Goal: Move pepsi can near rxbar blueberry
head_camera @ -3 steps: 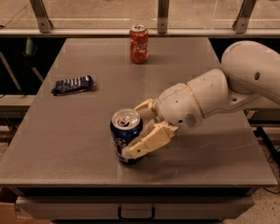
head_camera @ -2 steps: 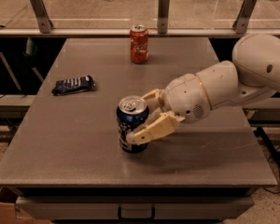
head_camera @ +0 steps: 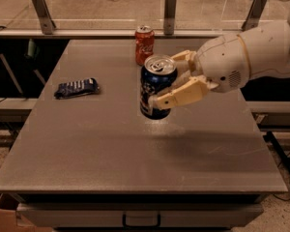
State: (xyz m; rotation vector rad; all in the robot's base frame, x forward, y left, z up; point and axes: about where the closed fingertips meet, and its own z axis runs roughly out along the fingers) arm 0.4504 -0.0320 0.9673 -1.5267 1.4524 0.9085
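Grips the pepsi can (head_camera: 152, 83) in the gripper (head_camera: 167, 81) jaws, mid-frame, seemingly lifted off the table (head_camera: 87, 149). Could topple it on release, or shove the rxbar blueberry (head_camera: 76, 88) at left if set too close.

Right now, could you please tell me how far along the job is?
Done: the claw is shut on the pepsi can, which looks lifted off the table. In hand: the carry, at mid-table. Left: bring it to the rxbar blueberry near the left edge as seen and set it down.

Two cans: pepsi can (head_camera: 157, 88), red can (head_camera: 144, 43). One rxbar blueberry (head_camera: 76, 87). One jaws pair, mid-table (head_camera: 87, 153).
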